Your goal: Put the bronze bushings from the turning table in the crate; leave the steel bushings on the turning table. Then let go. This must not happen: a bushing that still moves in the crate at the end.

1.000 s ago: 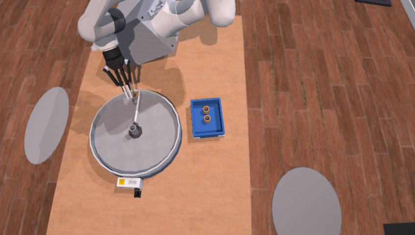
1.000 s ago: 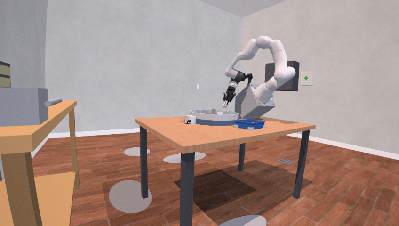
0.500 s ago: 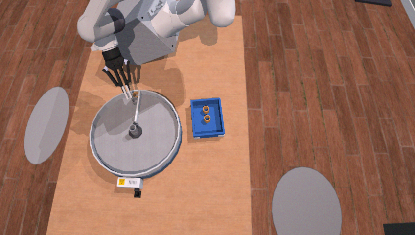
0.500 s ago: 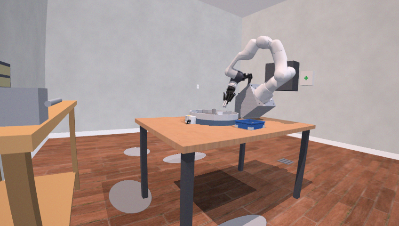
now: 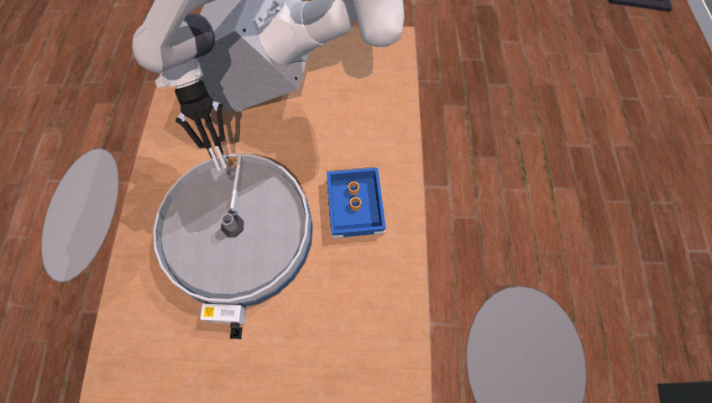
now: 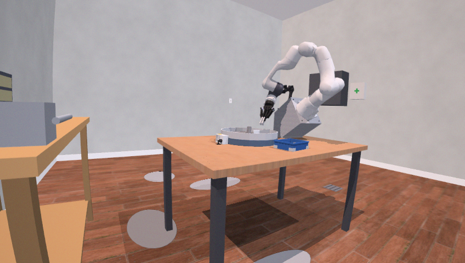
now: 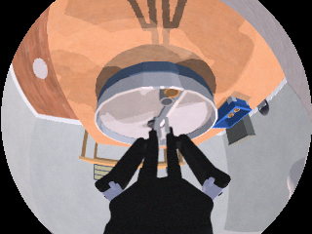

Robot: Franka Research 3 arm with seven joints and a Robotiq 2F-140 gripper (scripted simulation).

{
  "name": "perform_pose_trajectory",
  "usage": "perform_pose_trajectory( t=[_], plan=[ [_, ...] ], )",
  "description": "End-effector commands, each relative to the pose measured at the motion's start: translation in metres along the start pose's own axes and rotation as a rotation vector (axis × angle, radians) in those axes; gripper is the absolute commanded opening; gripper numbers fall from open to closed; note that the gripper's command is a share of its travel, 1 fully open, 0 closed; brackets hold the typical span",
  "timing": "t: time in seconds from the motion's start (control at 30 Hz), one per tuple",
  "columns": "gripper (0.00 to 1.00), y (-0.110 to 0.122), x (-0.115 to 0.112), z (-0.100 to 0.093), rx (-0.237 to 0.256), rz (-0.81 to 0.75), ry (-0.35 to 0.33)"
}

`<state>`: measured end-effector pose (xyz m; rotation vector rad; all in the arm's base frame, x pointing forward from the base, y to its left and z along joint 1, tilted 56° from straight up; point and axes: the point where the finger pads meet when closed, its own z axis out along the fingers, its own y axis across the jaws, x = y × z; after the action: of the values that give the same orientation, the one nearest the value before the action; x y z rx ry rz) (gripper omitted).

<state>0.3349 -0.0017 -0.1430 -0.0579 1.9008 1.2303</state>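
Black two-finger pincer (image 5: 217, 159) (image 6: 261, 120) (image 7: 162, 123) w/ pale tips, nearly shut, nothing gripped, above the rim of the round grey turning table (image 5: 269, 269) (image 6: 253, 141) (image 7: 156, 80). In there: 1 orange-bronze ring-shaped bushing (image 5: 232, 161) (image 7: 172, 92), 1 grey steel bushing (image 5: 230, 172) (image 7: 167, 101), near the white bar (image 5: 234, 191) (image 7: 172, 111). Blue rectangular crate (image 5: 356, 231) (image 6: 290, 145) (image 7: 229, 113): 2 orange-bronze bushings, upright (image 5: 353, 187) (image 5: 355, 203).

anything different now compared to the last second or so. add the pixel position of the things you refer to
Nothing visibly changed. The gripper (image 5: 220, 168) (image 6: 261, 124) (image 7: 162, 123) is in the same spot near the rim of the turning table (image 5: 200, 264) (image 6: 253, 142) (image 7: 156, 78), and nothing was visibly taken hold of or let go. The two bronze bushings (image 5: 353, 192) (image 7: 230, 115) in the crate (image 5: 380, 199) (image 6: 291, 145) (image 7: 225, 119) stayed put too.
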Motion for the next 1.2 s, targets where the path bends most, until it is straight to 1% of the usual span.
perform_pose_trajectory(
  t=[0.0,0.57,0.8,1.17],
  plan=[
    [0.06,-0.002,-0.001,0.001,0.002,0.000,-0.001],
    [0.06,-0.002,0.000,0.002,0.002,0.000,-0.001],
    [0.06,-0.001,0.004,0.007,0.002,0.000,-0.001],
    [0.06,-0.001,0.016,0.022,0.002,0.000,-0.001]
  ],
)
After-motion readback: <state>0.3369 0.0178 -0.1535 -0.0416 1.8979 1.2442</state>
